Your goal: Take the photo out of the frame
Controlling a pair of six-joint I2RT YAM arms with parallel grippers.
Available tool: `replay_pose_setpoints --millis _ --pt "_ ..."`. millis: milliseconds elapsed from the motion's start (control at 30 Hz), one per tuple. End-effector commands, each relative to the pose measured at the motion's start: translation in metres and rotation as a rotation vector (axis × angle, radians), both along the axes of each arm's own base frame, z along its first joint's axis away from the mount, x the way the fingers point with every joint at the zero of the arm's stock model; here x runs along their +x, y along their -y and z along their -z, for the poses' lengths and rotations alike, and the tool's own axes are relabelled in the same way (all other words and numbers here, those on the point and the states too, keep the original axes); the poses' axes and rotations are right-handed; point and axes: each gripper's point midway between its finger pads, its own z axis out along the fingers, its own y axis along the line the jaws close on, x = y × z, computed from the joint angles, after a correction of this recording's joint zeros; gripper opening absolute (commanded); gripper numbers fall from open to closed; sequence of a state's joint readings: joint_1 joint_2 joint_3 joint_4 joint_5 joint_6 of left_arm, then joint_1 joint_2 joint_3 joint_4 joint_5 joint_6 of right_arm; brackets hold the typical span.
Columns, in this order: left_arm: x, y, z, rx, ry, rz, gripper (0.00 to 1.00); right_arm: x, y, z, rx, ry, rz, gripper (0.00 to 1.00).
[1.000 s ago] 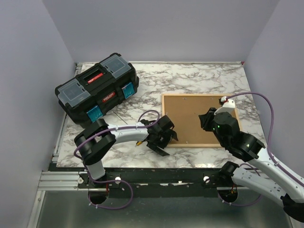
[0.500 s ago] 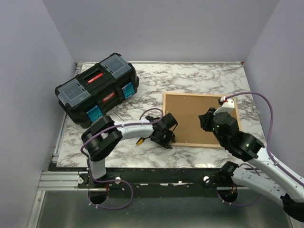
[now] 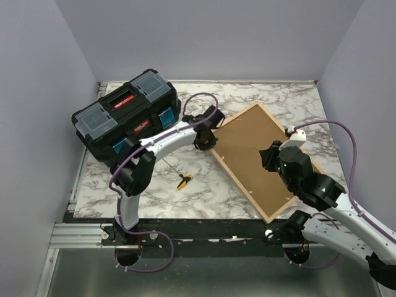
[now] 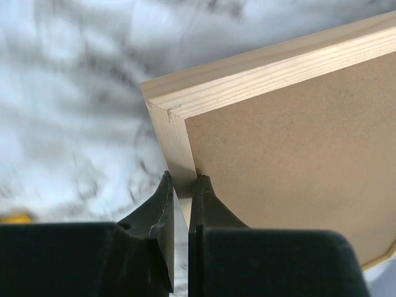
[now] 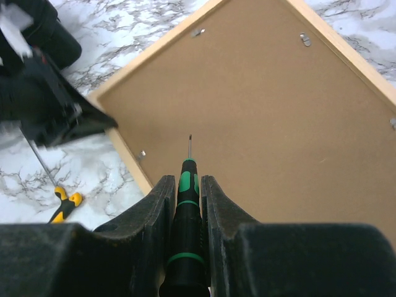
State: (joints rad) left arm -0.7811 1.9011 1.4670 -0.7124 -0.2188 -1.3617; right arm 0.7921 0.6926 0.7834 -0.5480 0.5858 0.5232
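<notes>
1. Right gripper clamped on green screwdriver, tip well above backing board — work the nearest tab at a low angle, don't gouge.
2. Frame lies face-down, skewed on the table; photo not visible, presumably under the board.
3. Left gripper pinched shut on the frame's rail by its corner — swinging the frame round.

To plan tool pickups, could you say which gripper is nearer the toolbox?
Left. The left gripper grips the frame beside the toolbox; the right gripper, holding a screwdriver, hovers farther off over the frame.
</notes>
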Motion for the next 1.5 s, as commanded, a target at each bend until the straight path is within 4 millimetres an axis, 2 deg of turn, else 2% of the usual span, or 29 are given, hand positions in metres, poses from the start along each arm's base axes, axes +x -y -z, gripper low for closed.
replay_pose_setpoints --millis 0,133,267,367,433,700,733,800,833,867,967,1100,1233,1300,1400,1467 --pt "0.046 -0.018 -0.023 0.214 0.132 0.464 0.0 0.0 -0.004 0.008 -0.013 -0.015 -0.015 0.01" --pt "0.082 -0.01 -0.039 0.192 0.195 0.615 0.0 0.002 -0.01 0.009 -0.007 -0.026 -0.032 0.01" --pt "0.107 -0.007 -0.032 0.171 0.17 0.705 0.0 0.002 -0.016 0.01 -0.004 -0.04 -0.054 0.01" --pt "0.114 0.007 -0.029 0.095 0.162 0.745 0.0 0.002 -0.022 0.015 -0.001 -0.06 -0.068 0.01" --pt "0.122 0.014 -0.034 0.083 0.184 0.755 0.0 0.002 -0.025 0.018 0.003 -0.07 -0.076 0.01" --pt "0.152 0.018 -0.051 0.025 0.253 0.725 0.0 0.006 -0.037 0.022 0.022 -0.088 -0.103 0.01" --pt "0.153 0.018 -0.053 0.011 0.256 0.724 0.1 0.006 -0.039 0.023 0.022 -0.092 -0.108 0.01" --pt "0.154 0.013 -0.057 0.006 0.253 0.712 0.36 0.007 -0.042 0.025 0.021 -0.1 -0.113 0.01" --pt "0.155 0.008 -0.061 0.018 0.253 0.695 0.46 0.007 -0.043 0.027 0.02 -0.105 -0.117 0.01" --pt "0.155 0.0 -0.068 0.037 0.257 0.678 0.51 0.007 -0.044 0.028 0.02 -0.109 -0.119 0.01" --pt "0.152 -0.02 -0.095 0.062 0.278 0.64 0.61 0.008 -0.046 0.034 0.018 -0.121 -0.119 0.01" --pt "0.136 -0.049 -0.158 0.041 0.355 0.607 0.64 0.011 -0.051 0.043 0.015 -0.132 -0.124 0.01" --pt "0.101 -0.066 -0.226 -0.023 0.491 0.637 0.64 0.016 -0.065 0.061 0.018 -0.172 -0.148 0.01" --pt "0.079 -0.07 -0.25 -0.058 0.551 0.676 0.65 0.018 -0.076 0.072 0.033 -0.196 -0.166 0.01" --pt "0.052 -0.075 -0.269 -0.084 0.622 0.726 0.68 0.031 -0.089 0.08 0.035 -0.19 -0.169 0.01" --pt "0.04 -0.077 -0.267 -0.093 0.656 0.754 0.68 0.045 -0.093 0.082 -0.011 -0.176 -0.149 0.01"
